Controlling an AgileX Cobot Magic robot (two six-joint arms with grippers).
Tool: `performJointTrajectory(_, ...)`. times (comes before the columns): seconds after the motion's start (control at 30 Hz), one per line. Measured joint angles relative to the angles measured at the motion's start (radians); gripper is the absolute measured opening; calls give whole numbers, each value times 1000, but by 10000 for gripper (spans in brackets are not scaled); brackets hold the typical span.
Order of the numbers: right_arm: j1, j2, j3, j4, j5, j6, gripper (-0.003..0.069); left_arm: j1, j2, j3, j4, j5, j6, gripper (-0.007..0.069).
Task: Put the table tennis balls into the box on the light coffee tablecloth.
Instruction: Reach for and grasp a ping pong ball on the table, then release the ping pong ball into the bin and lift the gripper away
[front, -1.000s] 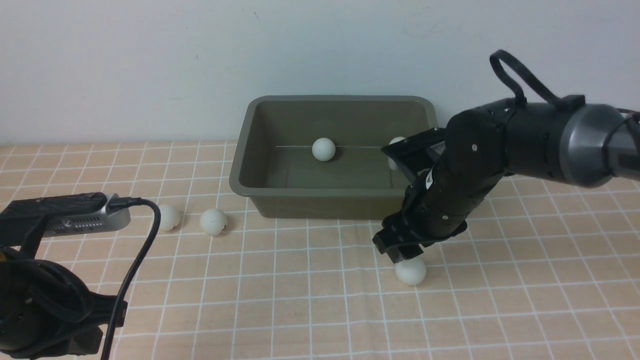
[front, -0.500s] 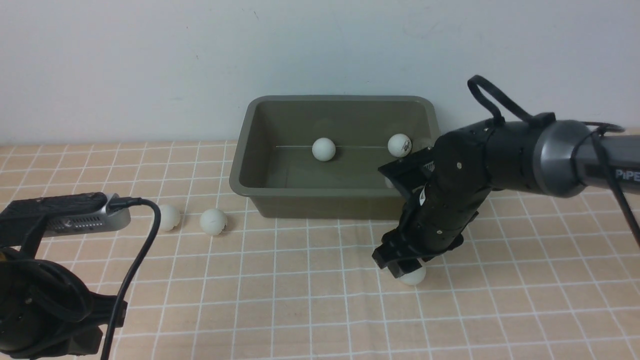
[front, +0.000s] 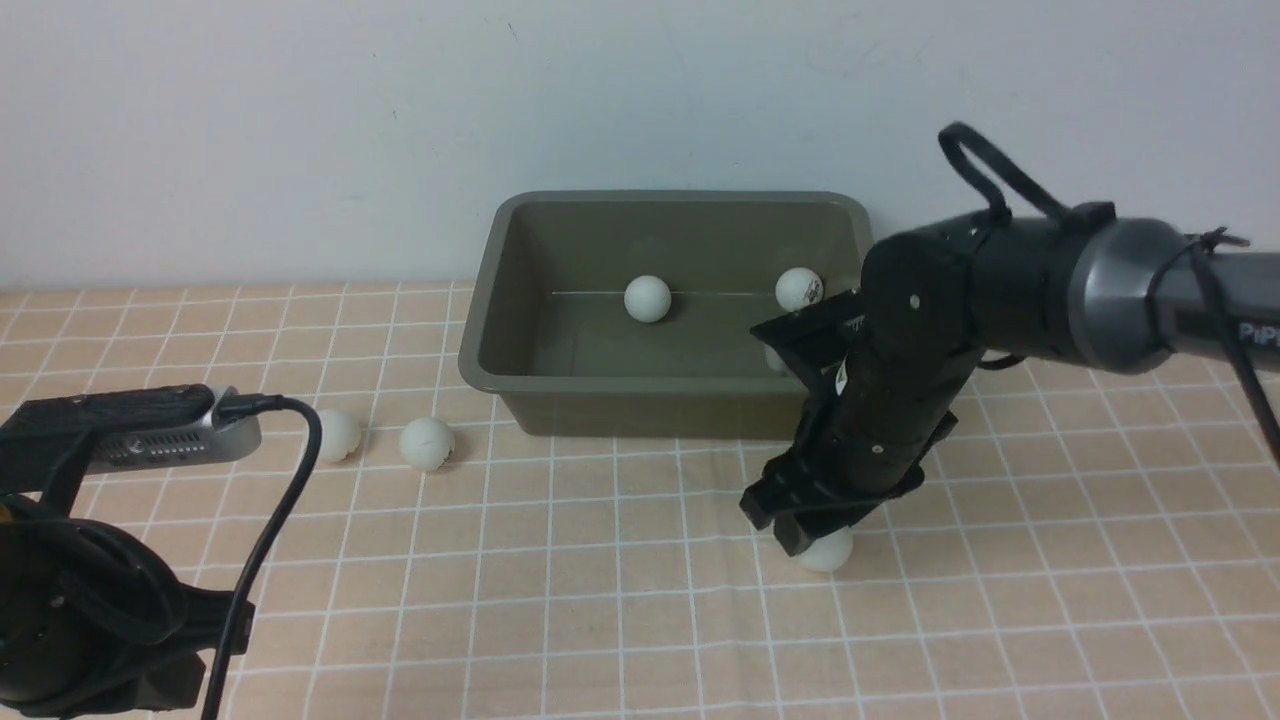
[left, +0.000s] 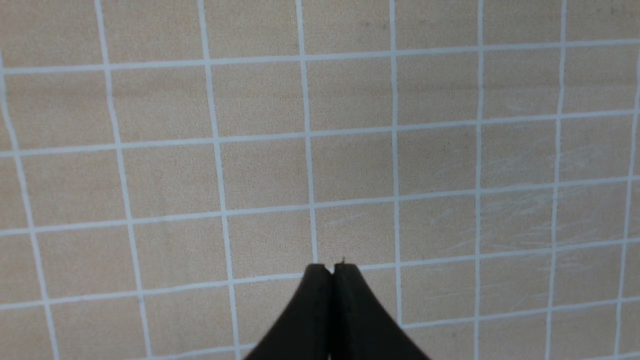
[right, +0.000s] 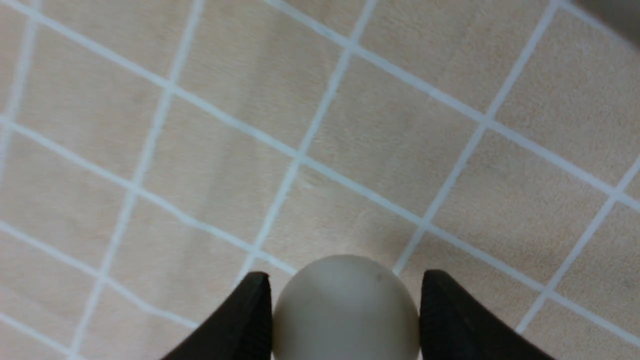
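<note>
On the light coffee tablecloth (front: 620, 620) lies a white table tennis ball (front: 830, 553) in front of the box's right end. My right gripper (front: 812, 538) points down over it. In the right wrist view its two black fingers (right: 240, 320) press against both sides of this ball (right: 345, 310), which rests on the cloth. The olive-green box (front: 480, 372) stands at the back with two balls (front: 648, 298) (front: 799, 289) inside. Two more balls (front: 338, 435) (front: 427, 443) lie on the cloth left of the box. My left gripper (left: 332, 268) is shut and empty above bare cloth.
The left arm and its wrist camera (front: 130, 435) sit at the near left with a black cable (front: 270, 530) looping down. A pale wall rises right behind the box. The right arm's dark forearm (front: 1000, 300) reaches in over the box's right corner.
The right arm has dropped lower and its fingers have closed in round the ball in front of the box. A ball in the box once hidden by the arm now shows. The left arm is still.
</note>
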Motion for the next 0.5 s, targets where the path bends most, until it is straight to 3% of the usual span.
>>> performJointTrajectory(0.23,9,-70,-226,50,102,-42,348,0,0,0,0,0,0,-69)
performJointTrajectory(0.5,9,-69,-473,-21,110,-44,348,0,0,0,0,0,0,-69)
